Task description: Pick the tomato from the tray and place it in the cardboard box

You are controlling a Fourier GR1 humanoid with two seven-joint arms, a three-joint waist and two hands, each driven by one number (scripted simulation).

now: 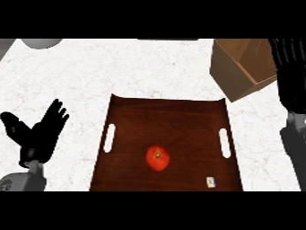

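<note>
Tomato (158, 158) lies untouched on the tray (162, 112); my right hand (294, 72), fingers straight beside the box (244, 67), should descend directly over it and curl evenly around it, left hand (39, 130) resting open.

Bright, even light over the pale counter (135, 72); soft faint shadows; no glare.

Tomato (158, 158): red-orange, round, resting on the near middle of the tray (165, 117), dark brown wood with slot handles left and right. Cardboard box (242, 67): tan, open, tilted, far right beyond the tray.
</note>
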